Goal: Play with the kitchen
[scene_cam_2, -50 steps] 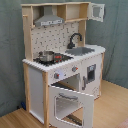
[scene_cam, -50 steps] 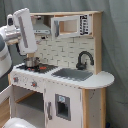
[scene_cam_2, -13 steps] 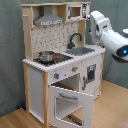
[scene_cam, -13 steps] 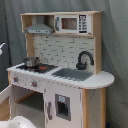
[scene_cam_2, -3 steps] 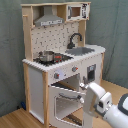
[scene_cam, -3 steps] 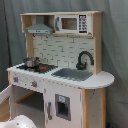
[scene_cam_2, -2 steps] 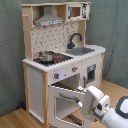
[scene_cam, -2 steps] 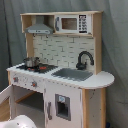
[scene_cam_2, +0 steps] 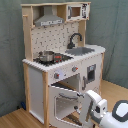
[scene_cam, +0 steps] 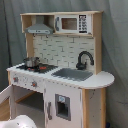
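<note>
toy kitchen (scene_cam_2: 60, 60), oven door (scene_cam_2: 64, 102) open, arm (scene_cam_2: 97, 107) low beside it

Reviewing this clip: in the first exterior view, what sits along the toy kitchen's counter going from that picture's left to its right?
In the first exterior view, along the kitchen's counter: pot on the stove → sink → black faucet → rounded bare end of the counter.

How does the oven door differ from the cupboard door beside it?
In the second exterior view the oven door stands open, swung out sideways; the cupboard door is shut and upright. The oven door's window is wide, the cupboard door's window small and dark. Both are white.
</note>
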You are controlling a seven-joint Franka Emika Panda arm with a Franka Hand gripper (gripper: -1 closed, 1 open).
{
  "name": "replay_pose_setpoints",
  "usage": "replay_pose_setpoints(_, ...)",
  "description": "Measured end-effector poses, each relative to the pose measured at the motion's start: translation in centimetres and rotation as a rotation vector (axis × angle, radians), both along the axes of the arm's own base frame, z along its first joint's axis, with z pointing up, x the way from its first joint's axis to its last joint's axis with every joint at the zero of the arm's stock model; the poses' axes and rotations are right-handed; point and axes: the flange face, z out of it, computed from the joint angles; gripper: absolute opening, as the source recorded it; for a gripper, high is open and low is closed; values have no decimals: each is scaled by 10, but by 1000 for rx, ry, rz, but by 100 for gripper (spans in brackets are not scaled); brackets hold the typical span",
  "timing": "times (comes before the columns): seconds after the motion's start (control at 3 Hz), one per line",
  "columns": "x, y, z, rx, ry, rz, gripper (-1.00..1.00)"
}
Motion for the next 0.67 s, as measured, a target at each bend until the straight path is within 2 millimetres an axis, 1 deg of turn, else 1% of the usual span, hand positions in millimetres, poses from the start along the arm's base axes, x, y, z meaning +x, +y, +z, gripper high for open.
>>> replay_pose_setpoints(0.67, 5, -20, -45, 149, 116, -28, 100)
